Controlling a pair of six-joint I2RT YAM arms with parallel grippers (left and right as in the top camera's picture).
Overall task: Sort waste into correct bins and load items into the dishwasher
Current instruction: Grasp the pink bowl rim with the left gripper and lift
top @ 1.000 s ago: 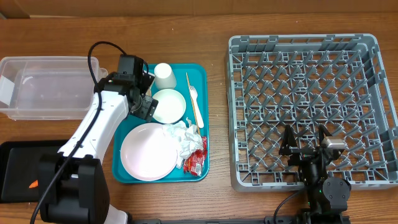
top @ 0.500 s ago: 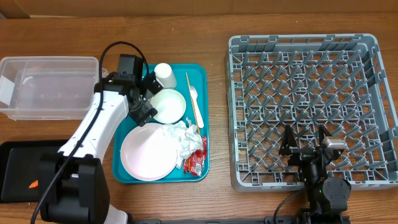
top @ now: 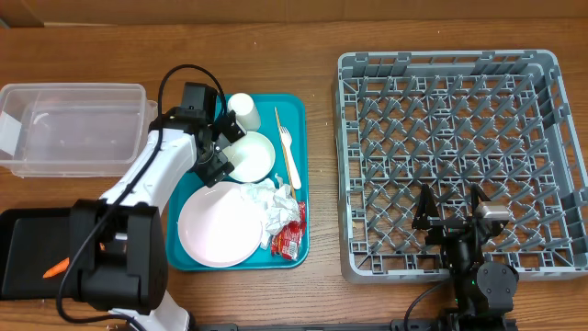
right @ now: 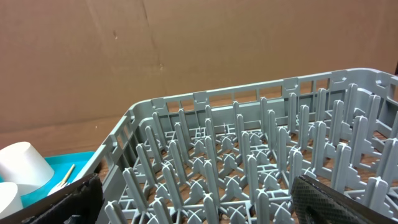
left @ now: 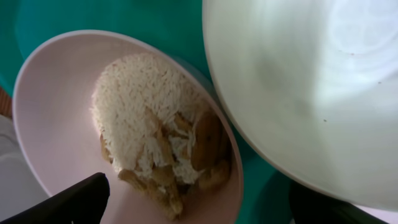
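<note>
Your grey dish rack [top: 448, 61] fills the right of the overhead frame and holds nothing yet. The right gripper [top: 450, 216] hangs over its lower part, jaws spread and empty, just as a second ago. At upper left the clear tub [top: 73, 129] looks bare. At lower left the black tray [top: 28, 248] carries only an orange carrot piece [top: 55, 268]. Everything else sits on the teal tray [top: 271, 101] at centre: the pale pink plate [top: 216, 225], a white bowl [top: 253, 156], crumpled napkins [top: 271, 202], the red wrapper [top: 289, 241] and the small cup [top: 243, 110]. What has changed is your left gripper [top: 222, 147]. It has dropped a little and turned and now sits just below the cup, jaws spread wide and pinching nothing. Its wrist view looks down on a pink bowl [left: 56, 124] heaped with rice [left: 140, 106] and brown scraps, with the white bowl's edge crowding in from the upper right. You appear to be lining up on that bowl to tip the scraps into a bin, likely the black tray with the carrot. No grip is made yet, so mind the neighbouring rim as you close.
</note>
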